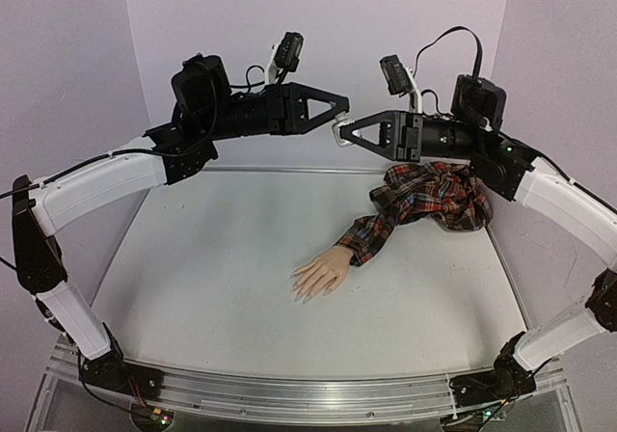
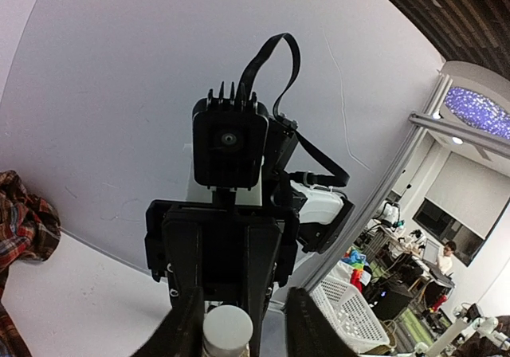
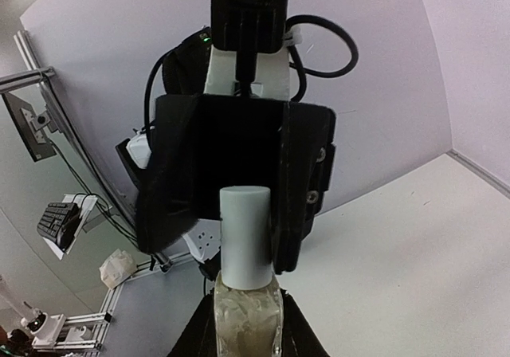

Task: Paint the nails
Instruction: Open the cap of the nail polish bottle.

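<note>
Right claw clamps bottle, left claw flanks its cap, high above table.

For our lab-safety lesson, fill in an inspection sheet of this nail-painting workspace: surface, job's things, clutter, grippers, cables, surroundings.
Surface: white table, no spills seen.
Job's things: mannequin hand lies palm down; nails too small to judge; plaid sleeve bunched far right; bottle with white cap held in mid-air.
Clutter: nothing seen.
Grippers: right gripper jaws shut on bottle; left gripper jaws open around cap.
Cables: black cable loops at each wrist, off the table.
Surroundings: pale walls; office with white basket beyond.
</note>
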Motion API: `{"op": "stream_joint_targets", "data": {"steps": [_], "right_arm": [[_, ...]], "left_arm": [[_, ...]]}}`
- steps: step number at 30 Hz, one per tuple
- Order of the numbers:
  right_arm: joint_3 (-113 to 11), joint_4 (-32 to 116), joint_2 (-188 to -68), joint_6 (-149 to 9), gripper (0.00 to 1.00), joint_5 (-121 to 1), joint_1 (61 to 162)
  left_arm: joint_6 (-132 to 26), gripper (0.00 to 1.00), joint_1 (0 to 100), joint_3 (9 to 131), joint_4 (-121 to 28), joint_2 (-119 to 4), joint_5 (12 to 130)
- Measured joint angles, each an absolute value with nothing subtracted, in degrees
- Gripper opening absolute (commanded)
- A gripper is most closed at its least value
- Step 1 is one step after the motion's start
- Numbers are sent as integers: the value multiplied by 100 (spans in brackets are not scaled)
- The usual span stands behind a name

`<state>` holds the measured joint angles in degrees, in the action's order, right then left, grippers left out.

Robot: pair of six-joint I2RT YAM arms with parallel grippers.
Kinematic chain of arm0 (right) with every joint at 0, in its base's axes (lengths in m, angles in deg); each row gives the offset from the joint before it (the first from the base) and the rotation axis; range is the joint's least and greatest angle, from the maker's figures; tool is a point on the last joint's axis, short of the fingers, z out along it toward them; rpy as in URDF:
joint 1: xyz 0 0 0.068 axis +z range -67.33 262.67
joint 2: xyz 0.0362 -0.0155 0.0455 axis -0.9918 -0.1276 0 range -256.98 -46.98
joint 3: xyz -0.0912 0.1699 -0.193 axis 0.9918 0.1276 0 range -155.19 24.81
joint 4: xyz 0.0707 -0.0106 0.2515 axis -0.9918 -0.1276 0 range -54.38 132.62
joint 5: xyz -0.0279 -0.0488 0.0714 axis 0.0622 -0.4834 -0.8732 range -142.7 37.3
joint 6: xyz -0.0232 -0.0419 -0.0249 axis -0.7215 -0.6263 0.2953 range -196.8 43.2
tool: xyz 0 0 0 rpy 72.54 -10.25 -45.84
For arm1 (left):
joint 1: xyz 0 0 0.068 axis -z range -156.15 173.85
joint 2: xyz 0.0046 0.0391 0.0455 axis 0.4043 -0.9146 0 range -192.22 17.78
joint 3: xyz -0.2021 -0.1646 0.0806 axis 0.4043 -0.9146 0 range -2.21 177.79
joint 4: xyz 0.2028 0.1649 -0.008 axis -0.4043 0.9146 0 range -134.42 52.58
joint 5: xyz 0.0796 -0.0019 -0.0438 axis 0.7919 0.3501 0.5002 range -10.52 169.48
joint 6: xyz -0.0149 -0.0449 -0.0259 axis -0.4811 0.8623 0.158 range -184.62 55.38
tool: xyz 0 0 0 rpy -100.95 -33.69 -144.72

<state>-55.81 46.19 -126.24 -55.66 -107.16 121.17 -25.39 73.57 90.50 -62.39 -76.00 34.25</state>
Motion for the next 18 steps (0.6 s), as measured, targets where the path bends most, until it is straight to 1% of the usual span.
{"op": "stream_joint_targets", "data": {"steps": [6,10,14,18], "right_arm": [[-5581,4646,-12642,-5492,0,-10750,12084],[-5579,4642,-12640,-5485,0,-10518,12088],[-5579,4490,-12614,-5757,0,-9824,12136],[-5589,4072,-12595,-6283,0,-8455,12306]], "left_arm": [[-2621,10,7325,9157,-6151,-7724,3446],[-2796,0,7318,9246,-5913,-7724,3631],[-3034,0,7343,9515,-5276,-7765,4227],[-3133,0,7414,9896,-4466,-7971,5356]]}}
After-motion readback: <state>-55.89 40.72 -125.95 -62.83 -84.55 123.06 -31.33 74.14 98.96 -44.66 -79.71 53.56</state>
